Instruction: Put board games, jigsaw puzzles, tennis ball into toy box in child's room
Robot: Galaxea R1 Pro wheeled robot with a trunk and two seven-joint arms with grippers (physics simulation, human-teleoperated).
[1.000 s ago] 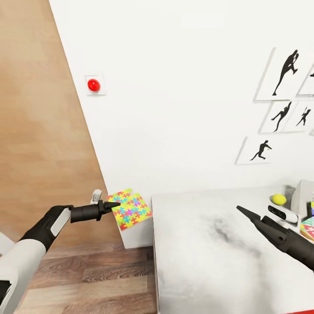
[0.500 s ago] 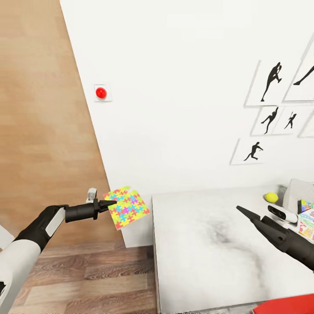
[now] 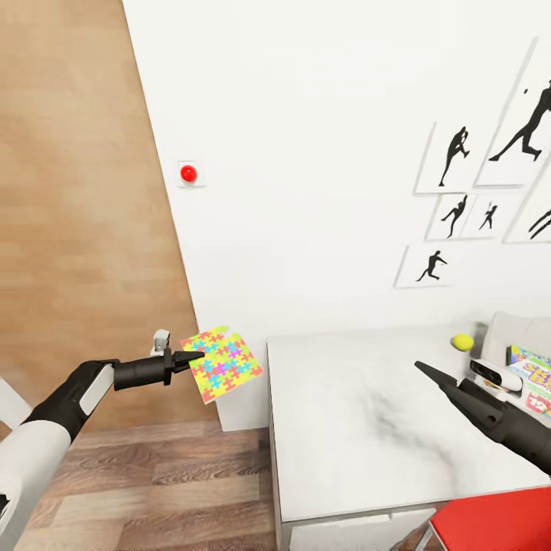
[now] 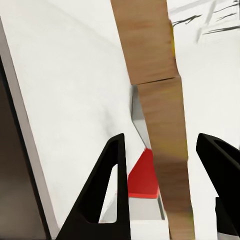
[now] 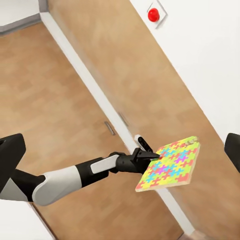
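Reaching sideways, left hand (image 3: 193,357) grips jigsaw puzzle (image 3: 224,364) beside table (image 3: 360,413).

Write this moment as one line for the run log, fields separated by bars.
left gripper: shut on jigsaw puzzle, held off the table | right gripper: open, empty | tennis ball: on table

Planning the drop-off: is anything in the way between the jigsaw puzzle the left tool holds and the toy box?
Nothing visible blocks it. The jigsaw puzzle hangs in the left tool just off the table end, the toy box at the far end. The right tool hovers over the bare top between; the tennis ball lies beside the box.
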